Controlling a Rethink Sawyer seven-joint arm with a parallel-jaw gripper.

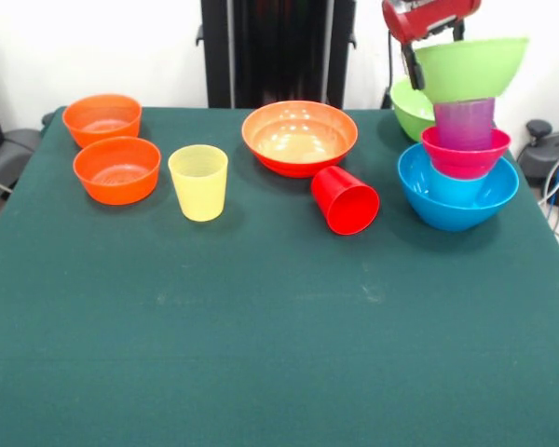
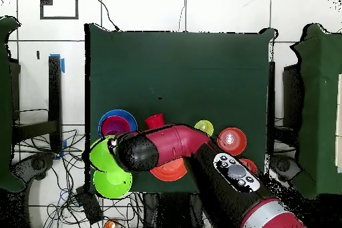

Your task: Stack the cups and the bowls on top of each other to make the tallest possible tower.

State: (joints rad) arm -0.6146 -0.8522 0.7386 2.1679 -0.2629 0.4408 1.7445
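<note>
Far left of the gripper (image 1: 417, 58), two small orange bowls (image 1: 110, 144), the yellow cup (image 1: 198, 182), wide orange bowl (image 1: 299, 136) and tipped red cup (image 1: 345, 200) wait on the bench (image 1: 261, 326). Below the gripper, which pinches the lime bowl's (image 1: 470, 67) rim, that bowl sits tilted on the purple cup (image 1: 464, 123), magenta bowl (image 1: 466, 154) and blue bowl (image 1: 458, 191); an off-centre release could topple it.

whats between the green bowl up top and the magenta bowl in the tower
The purple cup stands between them: it sits in the magenta bowl, and the lime green bowl rests on its rim. The front view shows this.
</note>
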